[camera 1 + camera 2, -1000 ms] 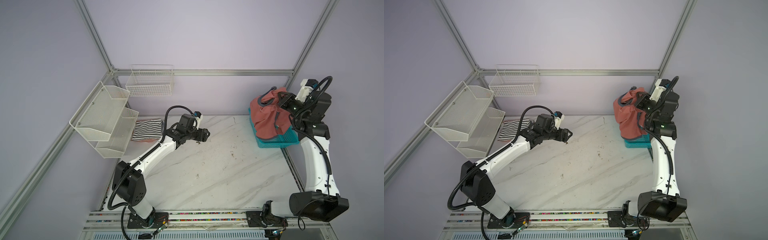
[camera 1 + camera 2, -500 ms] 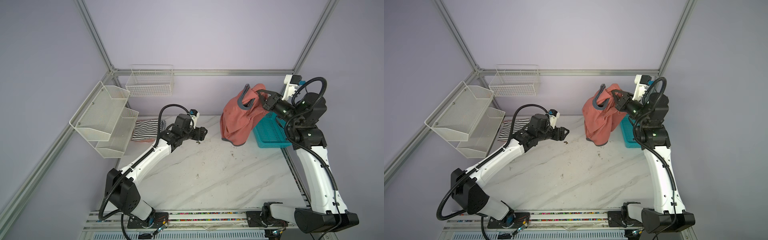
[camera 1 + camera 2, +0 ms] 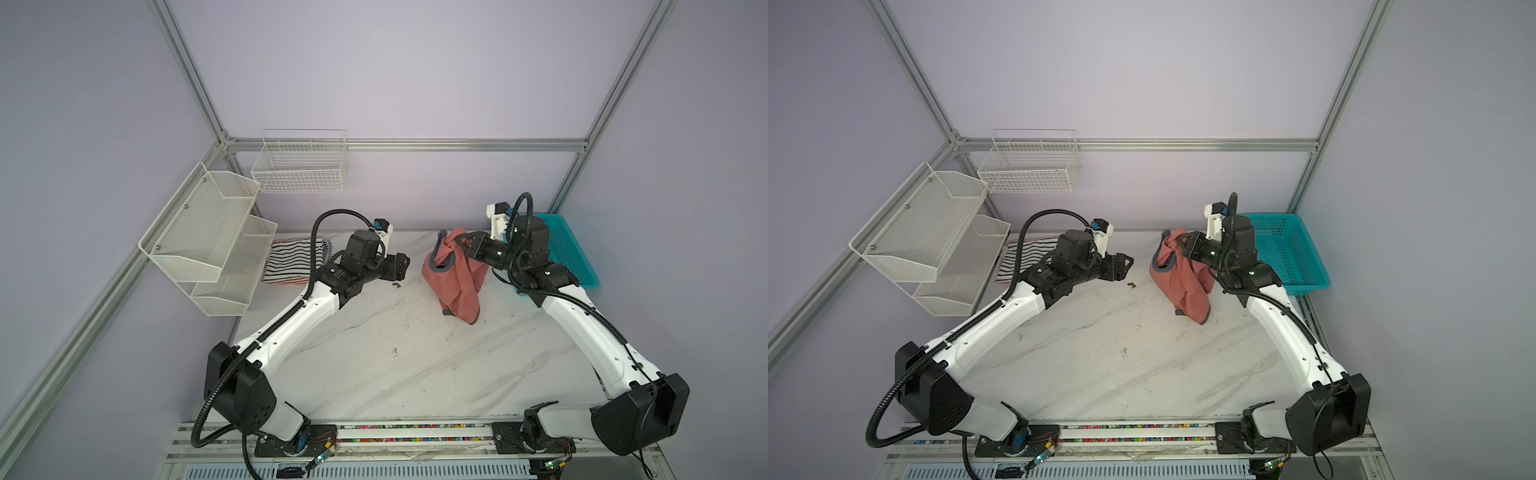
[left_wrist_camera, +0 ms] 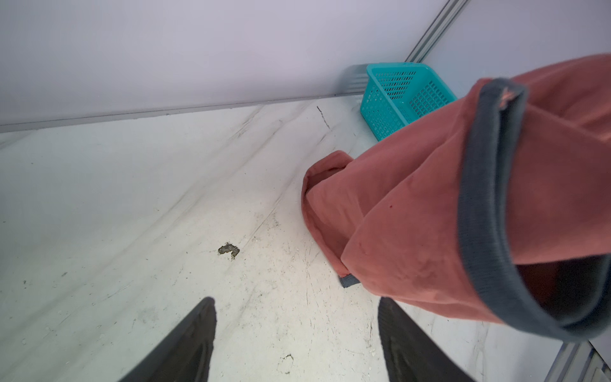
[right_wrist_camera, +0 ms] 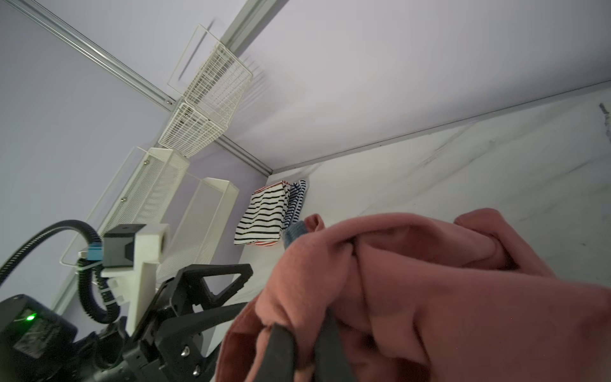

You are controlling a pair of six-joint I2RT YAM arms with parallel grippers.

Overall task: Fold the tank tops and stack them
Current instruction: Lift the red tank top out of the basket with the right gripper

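The salmon-red tank top (image 3: 457,282) (image 3: 1183,284) is held bunched up above the back of the marble-patterned table (image 3: 395,365), right of centre. It is pinched at its upper end, and its grey-blue trim is seen as a loop on the side facing the other arm. The cloth hangs down in folds, and its lowest end appears to reach the tabletop, as is best seen in the left wrist view (image 4: 413,205).

It is gripped by the right gripper (image 3: 460,241) (image 3: 1180,241) – the jaws are closed tight on a gather of the fabric, and in the right wrist view the dark fingers (image 5: 281,350) are partly buried in the cloth (image 5: 429,291).

The left gripper (image 3: 405,266) (image 3: 1128,264) is held just beside the garment, apart from it. Its jaws stand wide apart with nothing between them, and bare table is seen between its fingers (image 4: 195,337).

The turquoise basket (image 3: 573,257) (image 3: 1296,253) stands at the back right corner, behind the right arm.

At the back left – well apart from the held garment – a flat stack is laid: the white top with black stripes (image 3: 291,259) (image 5: 263,215) on top, the navy-white striped top (image 5: 297,201) showing beside it, and an edge of the red-white striped top (image 5: 263,244) beneath.
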